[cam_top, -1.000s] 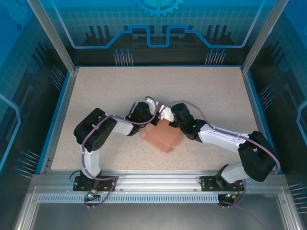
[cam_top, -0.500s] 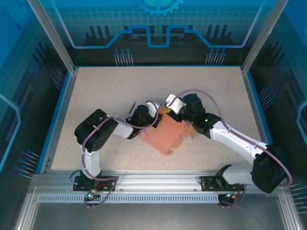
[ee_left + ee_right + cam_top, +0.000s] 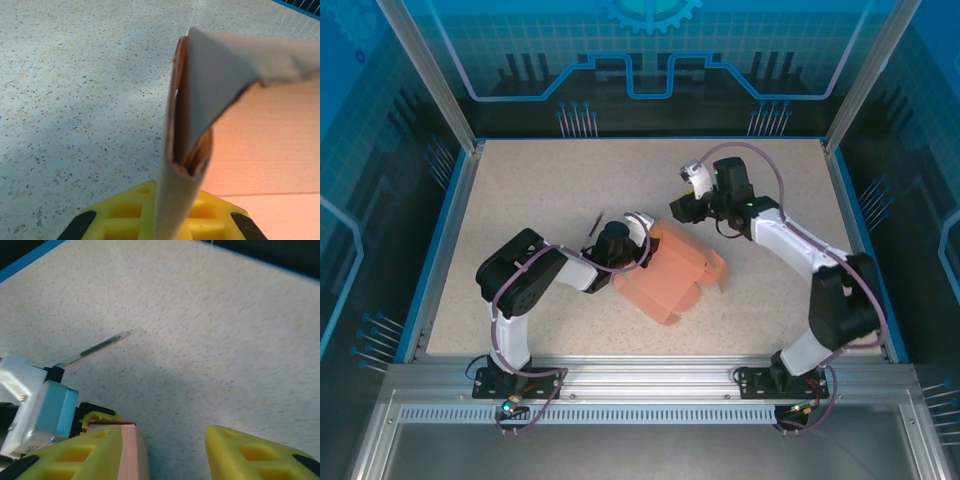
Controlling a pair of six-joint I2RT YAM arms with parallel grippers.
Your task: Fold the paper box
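- Speckled beige table (image 3: 520, 180) fills the middle of the top view, with a blue rim around it and teal printed panels behind and at both sides; both arm bases sit on a metal rail along the bottom edge
- the paper box (image 3: 672, 280) lies at the centre of the table, a salmon-pink card partly folded; its wide panel runs down towards the lower centre, and a short flap juts out on its right side
- the left gripper (image 3: 642, 252) meets the box's upper left edge, its arm bent low across the table from the lower left
- in the left wrist view a folded flap of the paper box (image 3: 200, 100) stands upright in the centre of the frame; its lower end drops between the yellow fingers (image 3: 120, 212) at the bottom edge, which are clamped on it; more flat pink card lies at the right
- the right gripper (image 3: 682, 205) is up and to the right of the box, apart from it, its arm reaching in from the lower right
- in the right wrist view the right gripper (image 3: 165, 429) has its two yellow fingers spread wide with bare table between them; it holds nothing; a strip of pink card shows just beside the left-hand finger
- a thin dark stick (image 3: 594, 223) lies on the table just up and left of the left gripper
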